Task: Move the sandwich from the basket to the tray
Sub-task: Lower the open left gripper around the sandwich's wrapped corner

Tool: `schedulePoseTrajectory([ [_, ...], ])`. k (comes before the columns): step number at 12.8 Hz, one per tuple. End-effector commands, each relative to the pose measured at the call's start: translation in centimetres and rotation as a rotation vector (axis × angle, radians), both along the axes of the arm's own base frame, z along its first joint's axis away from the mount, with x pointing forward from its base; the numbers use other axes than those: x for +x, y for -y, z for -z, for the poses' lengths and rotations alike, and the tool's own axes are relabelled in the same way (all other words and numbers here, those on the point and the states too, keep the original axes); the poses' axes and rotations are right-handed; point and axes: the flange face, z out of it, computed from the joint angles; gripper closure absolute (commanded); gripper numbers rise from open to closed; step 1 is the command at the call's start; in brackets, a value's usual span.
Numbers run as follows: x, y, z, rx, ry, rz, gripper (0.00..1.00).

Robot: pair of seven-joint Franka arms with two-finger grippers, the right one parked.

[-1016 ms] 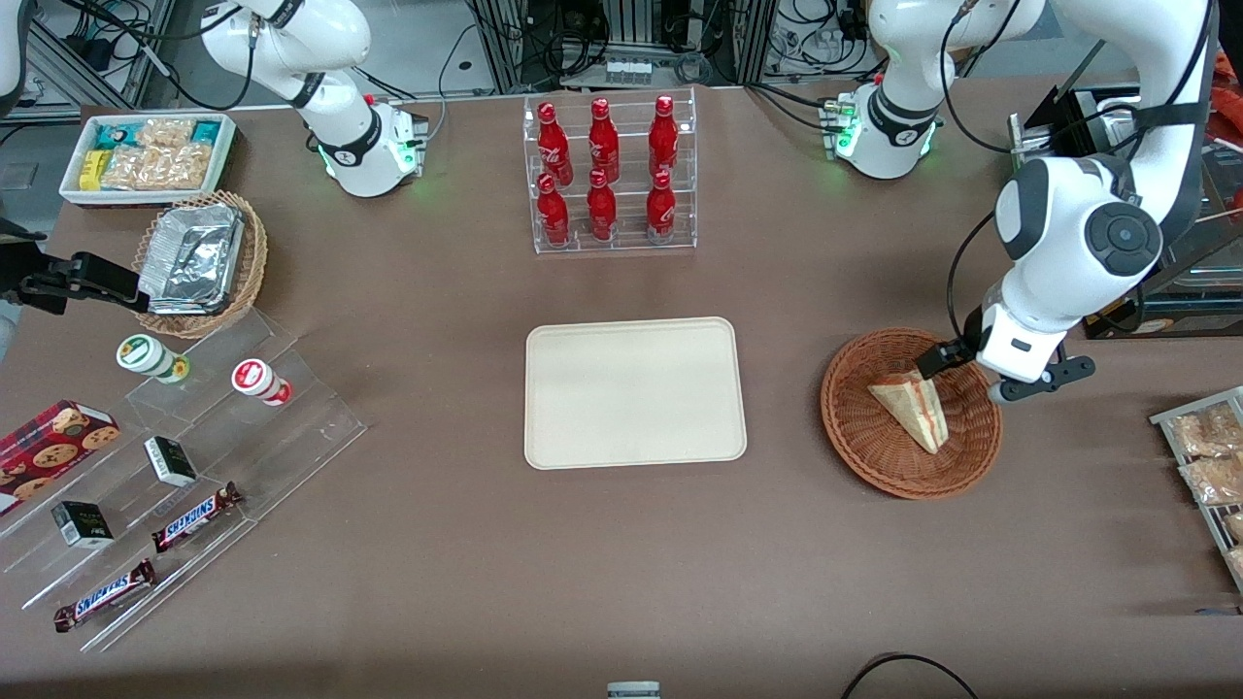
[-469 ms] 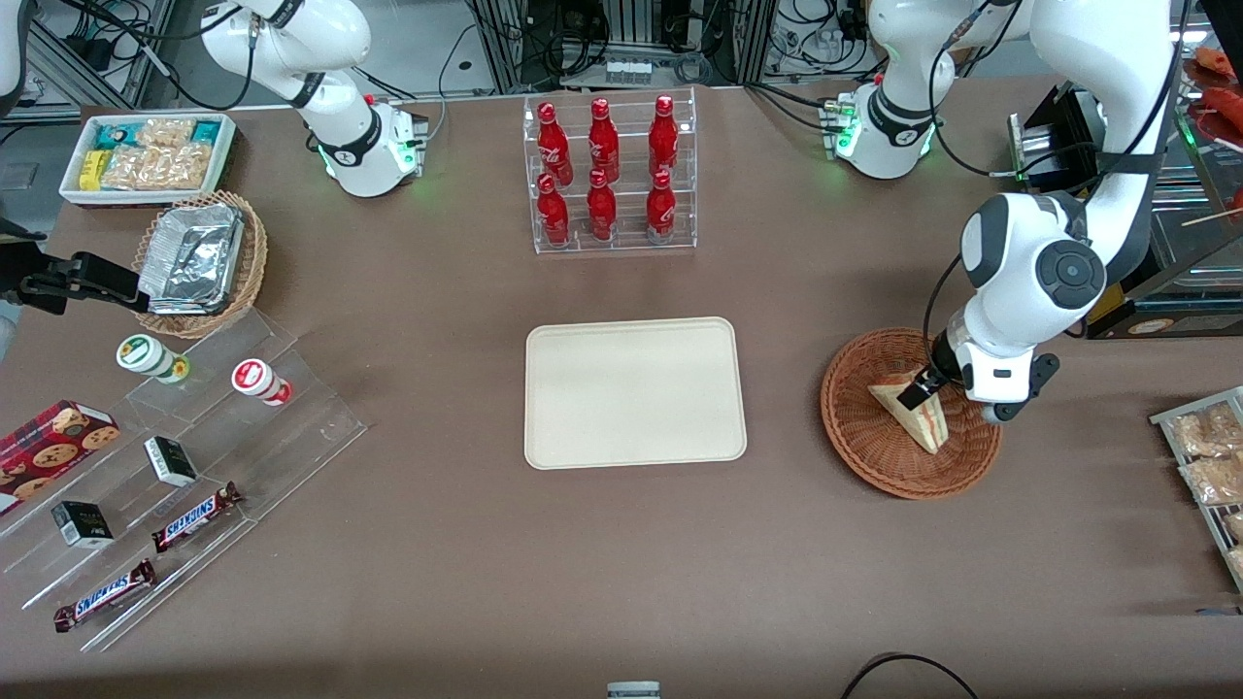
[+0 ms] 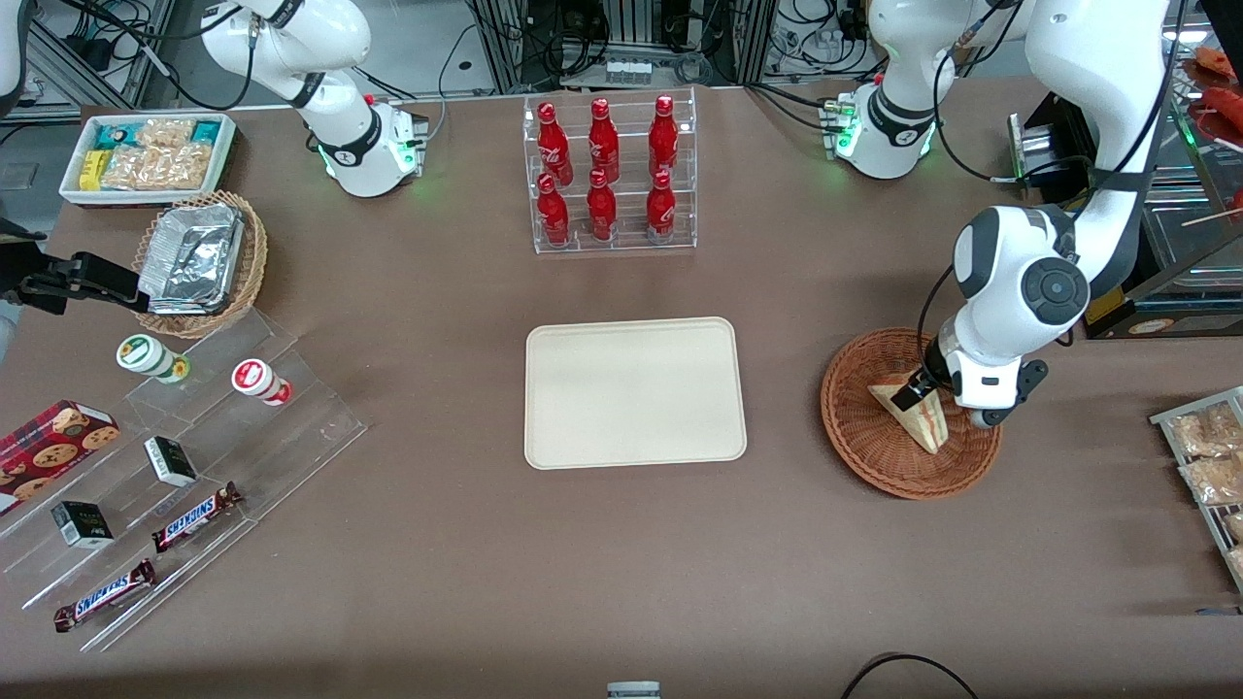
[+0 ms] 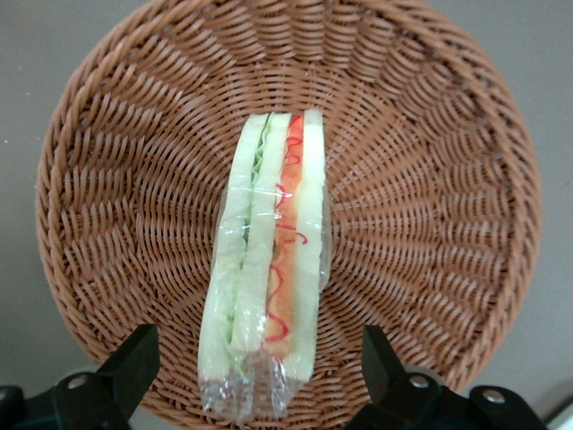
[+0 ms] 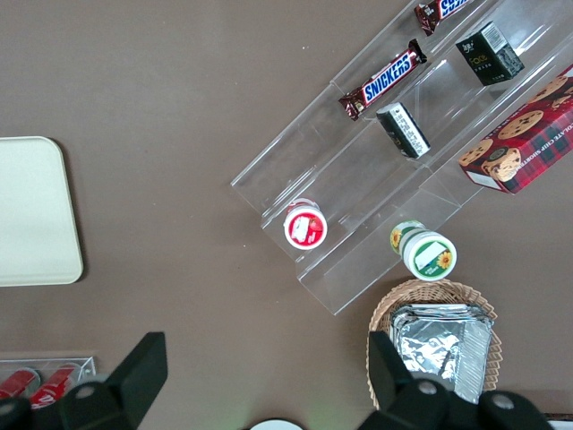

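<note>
The sandwich (image 3: pixel 920 417), a wrapped pale wedge with red and green filling, lies in the round reddish-brown wicker basket (image 3: pixel 855 442) toward the working arm's end of the table. My left gripper (image 3: pixel 925 396) hangs low over it, open. In the left wrist view the two black fingers (image 4: pixel 132 365) stand on either side of the sandwich (image 4: pixel 269 251) at its wide wrapped end, with gaps between them and it. The basket (image 4: pixel 430 197) weave shows all around. The cream tray (image 3: pixel 633 392) sits bare at the table's middle, beside the basket.
A clear rack of red bottles (image 3: pixel 609 175) stands farther from the front camera than the tray. Snack packets on a rack (image 3: pixel 1209 456) lie near the basket at the working arm's end. Acrylic steps with snacks (image 3: pixel 194 456) are at the parked arm's end.
My gripper has turned a little over the sandwich and come down, its fingers now straddling the wedge. The sandwich has not moved.
</note>
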Motion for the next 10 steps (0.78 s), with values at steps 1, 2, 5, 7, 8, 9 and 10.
schedulePoseTrajectory([
  [1,0.46,-0.27,1.01,0.011,0.017,-0.016,0.0],
  [2,0.43,-0.27,1.34,0.01,0.013,-0.017,0.0],
  [5,0.39,-0.43,1.78,0.011,0.008,-0.032,0.49],
  [7,0.27,-0.44,1.92,0.011,0.003,-0.031,1.0],
  [8,0.25,-0.45,1.91,0.012,-0.001,-0.031,1.0],
  [9,0.23,-0.45,1.85,0.013,-0.003,-0.029,1.0],
  [10,0.25,-0.46,1.59,0.013,-0.002,-0.023,1.0],
])
